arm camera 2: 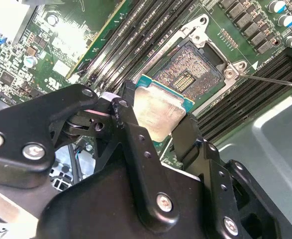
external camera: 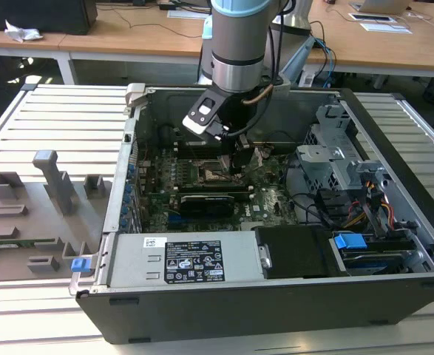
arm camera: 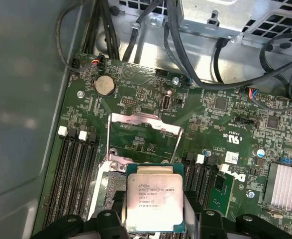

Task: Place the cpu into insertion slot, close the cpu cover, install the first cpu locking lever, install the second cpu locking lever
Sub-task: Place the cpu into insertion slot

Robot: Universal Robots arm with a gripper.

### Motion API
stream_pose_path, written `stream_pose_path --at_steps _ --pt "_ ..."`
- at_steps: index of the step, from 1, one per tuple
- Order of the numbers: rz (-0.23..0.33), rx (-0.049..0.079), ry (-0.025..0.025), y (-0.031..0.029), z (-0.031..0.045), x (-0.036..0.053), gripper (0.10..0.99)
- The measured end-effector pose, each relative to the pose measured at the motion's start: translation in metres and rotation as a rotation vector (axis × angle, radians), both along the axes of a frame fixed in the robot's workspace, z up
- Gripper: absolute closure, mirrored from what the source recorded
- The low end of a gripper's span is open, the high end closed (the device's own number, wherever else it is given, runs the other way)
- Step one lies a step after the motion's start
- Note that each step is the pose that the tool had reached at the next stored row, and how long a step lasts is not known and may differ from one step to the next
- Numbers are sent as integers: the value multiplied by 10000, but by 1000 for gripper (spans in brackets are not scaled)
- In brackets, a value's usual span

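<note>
**Desk:** What did the hand have?

**Photographer:** The black two-fingered hand (arm camera 2: 154,127) was closed on the cpu (arm camera 2: 158,112), a small flat square chip with a silver-grey metal top. Its fingers (arm camera 2: 123,117) pressed on two opposite edges.

**Desk:** And where was the chip?

**Photographer:** It was held over the near edge of the square black-framed insertion slot (arm camera 2: 188,74), apart from it and not seated, and the slot's pale pin grid lay bare. Beyond that, the thin silver metal frame of the cpu cover (arm camera: 136,117) stood swung up on its hinge. A thin metal lever rod (arm camera 2: 272,79) stuck out to one side of the slot. All of this sat on the green circuit board (arm camera: 210,114) inside the open black computer case (external camera: 276,310), which rested on the slatted grey worktop (external camera: 54,118).

**Desk:** What could have gone wrong from there?

**Photographer:** The pins, in my judgement. A chip lowered off-square, tilted or turned the wrong way would have landed on the grid and bent them. A slip from so narrow an edge grip would have done the same. A knock could also have dropped the raised cover onto the chip.
</note>
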State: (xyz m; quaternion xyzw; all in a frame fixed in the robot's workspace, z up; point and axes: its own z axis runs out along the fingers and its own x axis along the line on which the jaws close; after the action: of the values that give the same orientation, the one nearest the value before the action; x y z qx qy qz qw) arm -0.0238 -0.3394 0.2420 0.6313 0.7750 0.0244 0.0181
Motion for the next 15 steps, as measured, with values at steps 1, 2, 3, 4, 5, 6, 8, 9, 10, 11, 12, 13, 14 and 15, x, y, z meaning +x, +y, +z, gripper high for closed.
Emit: stream_pose_path --at_steps 1,2,3,4,5,6,8,9,10,11,12,13,14,15 --pt "-55 -1 0 0 0 0 545" --pt "-142 -4 0 1 0 0 545" --pt "-222 -3 0 1 0 0 545" --pt "-316 -4 -1 1 -1 0 545" --pt "-434 -10 0 2 -1 0 545" --pt "-561 -19 0 1 -2 0 545" --pt "-708 -26 -1 2 -2 0 545" --pt "-842 -32 0 1 -3 0 545" --pt "-924 -34 0 1 -3 0 545" --pt "-988 -36 0 1 -4 0 545" --pt "-1093 -38 0 1 -4 0 545" --pt "-1193 -41 0 1 -5 0 545" --pt "-1300 -42 0 1 -5 0 545" --pt "-1388 -44 0 1 -6 0 545"
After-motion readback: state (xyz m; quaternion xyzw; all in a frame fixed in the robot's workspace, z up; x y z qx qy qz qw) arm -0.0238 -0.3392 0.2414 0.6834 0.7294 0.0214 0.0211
